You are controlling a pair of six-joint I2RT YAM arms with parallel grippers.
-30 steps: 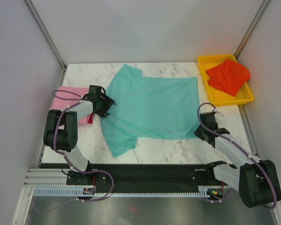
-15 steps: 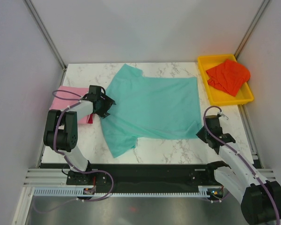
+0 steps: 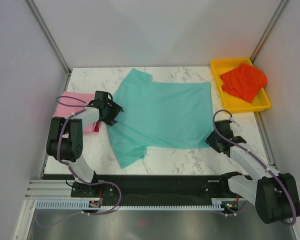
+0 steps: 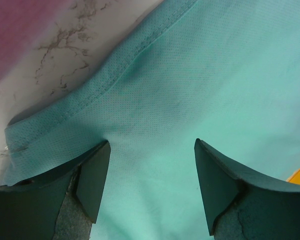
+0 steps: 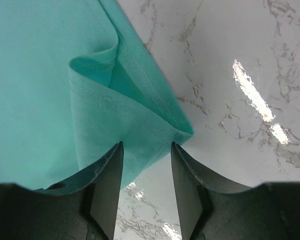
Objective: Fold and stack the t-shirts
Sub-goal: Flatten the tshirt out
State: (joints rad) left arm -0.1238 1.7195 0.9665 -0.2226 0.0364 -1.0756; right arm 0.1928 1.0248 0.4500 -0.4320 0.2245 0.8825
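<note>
The teal t-shirt (image 3: 162, 115) lies spread flat in the middle of the marble table. A folded pink t-shirt (image 3: 72, 102) sits at the left edge, with a strip of crimson cloth (image 3: 95, 128) showing at its near side. An orange-red t-shirt (image 3: 245, 80) lies crumpled in the tray. My left gripper (image 3: 112, 114) (image 4: 152, 185) is open over the teal t-shirt's (image 4: 215, 75) left side, just inside its hem. At the shirt's near right corner (image 5: 155, 135), my right gripper (image 3: 212, 141) (image 5: 146, 175) is open, its fingertips either side of the folded-over hem.
The yellow tray (image 3: 240, 105) stands at the back right corner. Grey walls close in the table on three sides. Bare marble (image 5: 240, 100) shows to the right of the teal corner and along the near edge (image 3: 180, 162).
My right gripper's jaws have opened from nearly shut, and that wrist swung out to the right and came back to the shirt's corner. The left arm and the shirts have not moved.
</note>
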